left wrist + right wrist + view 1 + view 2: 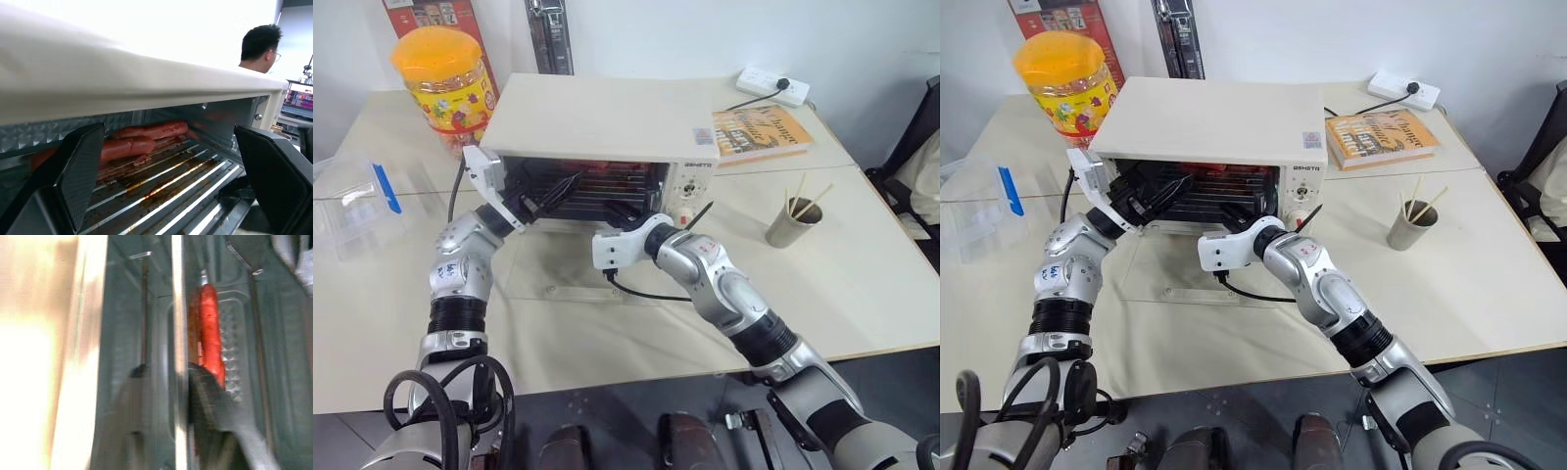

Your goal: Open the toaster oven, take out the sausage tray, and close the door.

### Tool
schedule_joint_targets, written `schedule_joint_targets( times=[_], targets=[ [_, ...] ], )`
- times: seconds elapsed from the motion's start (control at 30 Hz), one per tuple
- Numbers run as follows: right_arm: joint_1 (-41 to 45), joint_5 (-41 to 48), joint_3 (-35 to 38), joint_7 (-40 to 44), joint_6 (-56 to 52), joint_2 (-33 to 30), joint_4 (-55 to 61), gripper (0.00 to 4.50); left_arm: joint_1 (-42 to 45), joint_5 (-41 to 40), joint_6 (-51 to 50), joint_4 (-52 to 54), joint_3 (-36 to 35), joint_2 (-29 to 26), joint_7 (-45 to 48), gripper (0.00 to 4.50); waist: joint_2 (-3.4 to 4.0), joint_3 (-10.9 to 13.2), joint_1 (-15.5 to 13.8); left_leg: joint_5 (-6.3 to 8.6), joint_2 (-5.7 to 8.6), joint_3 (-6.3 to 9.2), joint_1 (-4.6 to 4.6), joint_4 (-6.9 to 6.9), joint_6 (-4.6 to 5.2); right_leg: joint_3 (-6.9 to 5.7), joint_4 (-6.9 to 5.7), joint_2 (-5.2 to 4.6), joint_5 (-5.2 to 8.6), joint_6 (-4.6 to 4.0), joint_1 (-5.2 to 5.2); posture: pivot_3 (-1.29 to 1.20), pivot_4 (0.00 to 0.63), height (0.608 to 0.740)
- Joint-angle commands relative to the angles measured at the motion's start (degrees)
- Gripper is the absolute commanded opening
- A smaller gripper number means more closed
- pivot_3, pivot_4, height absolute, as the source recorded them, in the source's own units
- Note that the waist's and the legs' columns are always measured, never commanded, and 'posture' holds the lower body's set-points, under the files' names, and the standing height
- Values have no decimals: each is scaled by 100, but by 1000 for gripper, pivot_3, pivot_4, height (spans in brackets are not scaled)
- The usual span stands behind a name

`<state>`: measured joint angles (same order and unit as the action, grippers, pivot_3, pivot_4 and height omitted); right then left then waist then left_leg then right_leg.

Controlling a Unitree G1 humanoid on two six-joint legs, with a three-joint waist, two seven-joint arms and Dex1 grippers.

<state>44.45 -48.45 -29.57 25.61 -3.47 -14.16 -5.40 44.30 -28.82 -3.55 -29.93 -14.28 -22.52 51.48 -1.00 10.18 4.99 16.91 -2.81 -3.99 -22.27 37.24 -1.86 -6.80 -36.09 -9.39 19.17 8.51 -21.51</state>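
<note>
On the pale table, the cream-white boxy toaster oven (pixel 597 127) stands open, both arms at its mouth. Left wrist view: the left gripper (pixel 171 171) spread wide before the ribbed silver sausage tray (pixel 161 183), inside. Right wrist view: right gripper (pixel 168 382) straddles the thin rim, pinch unclear. Stiff, light, greasy: grip the front edge.

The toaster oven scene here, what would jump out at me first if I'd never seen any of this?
Probably the cream-white toaster oven in the middle of the table, its door dropped flat toward the robot, with both grippers reaching into its mouth. Inside, red sausages lie at the back of the greasy, ribbed sausage tray. To the oven's left stands a big orange-lidded jar, and a person's head shows beyond the oven.
</note>
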Motion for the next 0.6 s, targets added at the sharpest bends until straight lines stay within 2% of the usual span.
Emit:
schedule_joint_targets(
  times=[0.03, 0.33, 0.43, 0.57, 0.6],
  targets=[
    [194, -96, -92, 30, -145, 181, -71, 1984, -19, -53, 14, 203, -160, -166, -15, 4500, 0, 0, 0, 0, 0, 0, 0, 0, 0, 0, 0, 0, 0, 0, 0, 0, 150, 740],
    [384, -203, -123, -175, -341, 356, -358, 1984, -277, -159, -214, 587, -217, -289, 76, 4500, 0, 0, 8, 0, 0, 1, 0, -4, 0, 0, 0, 0, 0, 0, -2, 0, 150, 740],
    [372, -211, -125, -169, -389, 345, -330, 1430, -396, -219, -374, 781, -230, -349, 111, 4500, 0, 0, -22, 0, 0, 2, -2, 3, -1, 1, -1, 0, 0, 0, -1, 0, 150, 740],
    [265, -226, -136, -150, -359, 277, -81, 124, -692, -331, -696, 1179, -152, -522, 356, 4500, 0, 0, -25, 0, 0, 3, -3, 6, -1, 2, -2, 0, 0, 0, 0, 0, 150, 740],
    [249, -227, -139, -146, -361, 267, -44, 54, -731, -347, -749, 1235, -147, -543, 375, 4500, 0, 0, -29, 0, 0, 3, -2, 3, -1, 2, -2, 0, 0, 0, 0, 0, 150, 740]
  ],
)
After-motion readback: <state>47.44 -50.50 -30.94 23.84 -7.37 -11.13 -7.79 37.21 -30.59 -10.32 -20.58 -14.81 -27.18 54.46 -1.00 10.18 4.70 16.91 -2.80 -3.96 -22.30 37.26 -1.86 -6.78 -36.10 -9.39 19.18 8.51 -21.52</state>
